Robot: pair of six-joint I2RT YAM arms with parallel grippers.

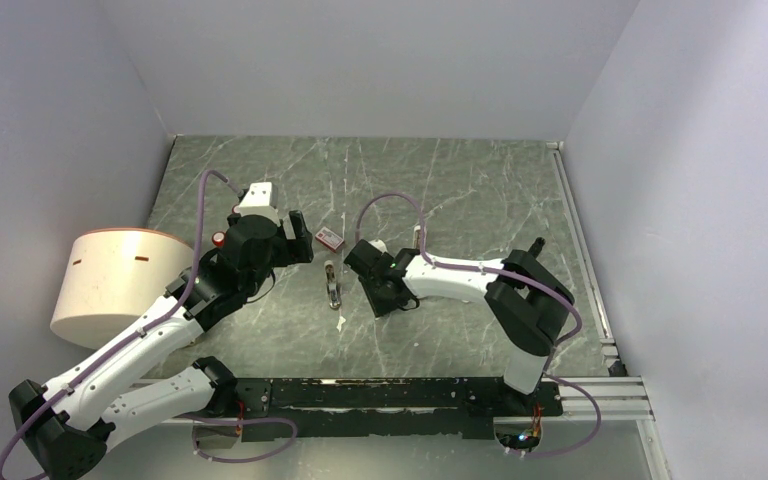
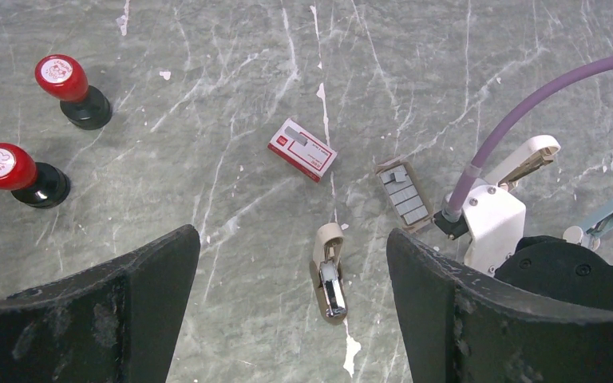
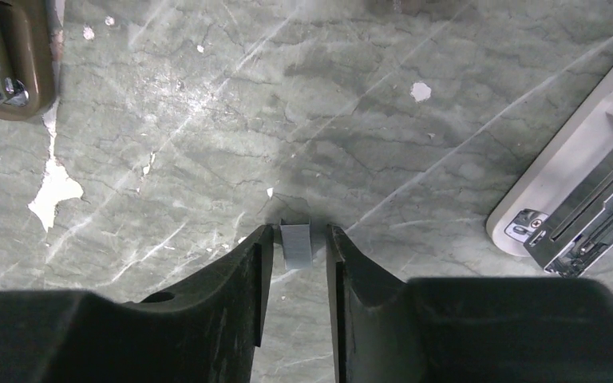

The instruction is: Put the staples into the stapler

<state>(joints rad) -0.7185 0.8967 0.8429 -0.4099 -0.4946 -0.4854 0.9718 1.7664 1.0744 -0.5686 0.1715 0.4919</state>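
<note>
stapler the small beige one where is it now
In the left wrist view the stapler lies low centre, below the red-and-white box and left of the staples.

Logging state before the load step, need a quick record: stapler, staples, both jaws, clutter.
stapler: beige, lying open on the table, metal inside showing
staples: grey block on the table, near the red-and-white box, not touching it
left gripper: jaws wide open, empty
right gripper: jaws closed on a small grey strip, likely staples
clutter: two red stamps, white stapler, light-blue stapler
</note>
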